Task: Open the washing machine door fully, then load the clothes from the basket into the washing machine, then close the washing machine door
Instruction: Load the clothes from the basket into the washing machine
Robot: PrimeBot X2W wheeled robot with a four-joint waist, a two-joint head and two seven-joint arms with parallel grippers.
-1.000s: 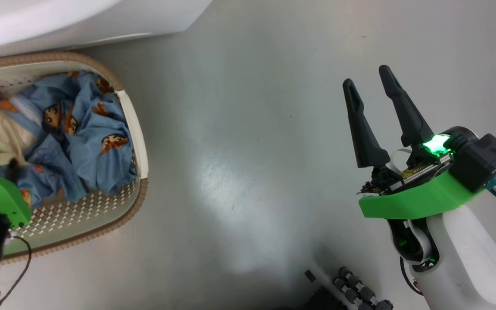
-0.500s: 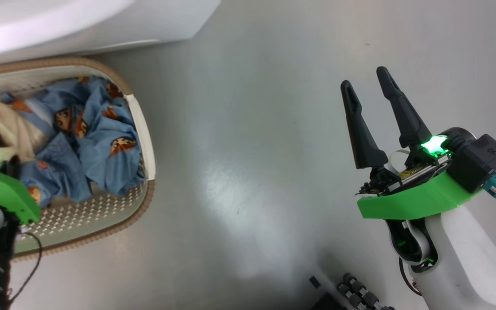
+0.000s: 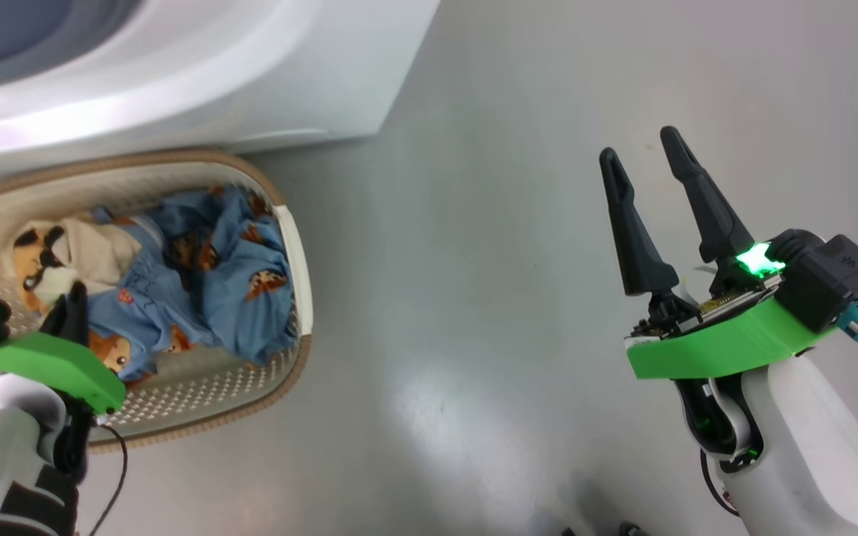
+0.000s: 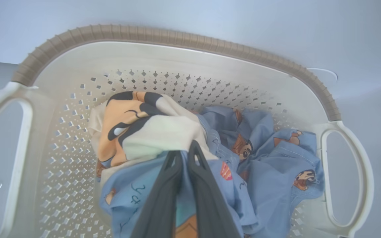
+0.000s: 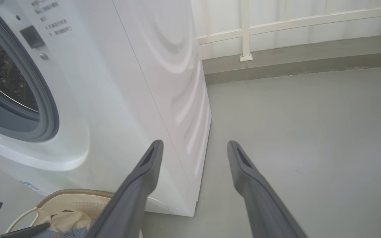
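The cream basket (image 3: 296,246) stands on the floor against the white washing machine (image 3: 265,82). It holds light blue clothes (image 3: 232,286) printed with cartoon figures. My left gripper (image 4: 185,148) reaches into the basket and is shut on the clothes (image 4: 276,165), pinching the blue fabric just below a cream patch (image 4: 157,132). In the head view the left gripper (image 3: 71,305) sits over the basket's near left part. My right gripper (image 3: 641,145) hangs open and holds nothing above the floor, well to the right. The machine's drum opening (image 5: 5,76) is uncovered. The washing machine door is out of view.
Grey floor (image 3: 474,313) lies between the basket and my right arm. In the right wrist view the machine's side panel (image 5: 174,66) is just left of the right gripper (image 5: 194,143). A low kerb and white railing (image 5: 293,23) close the far side.
My left gripper has shut on the clothes in the basket. The head view has shifted, so the basket and machine now sit further right and lower. The right arm has risen a little.
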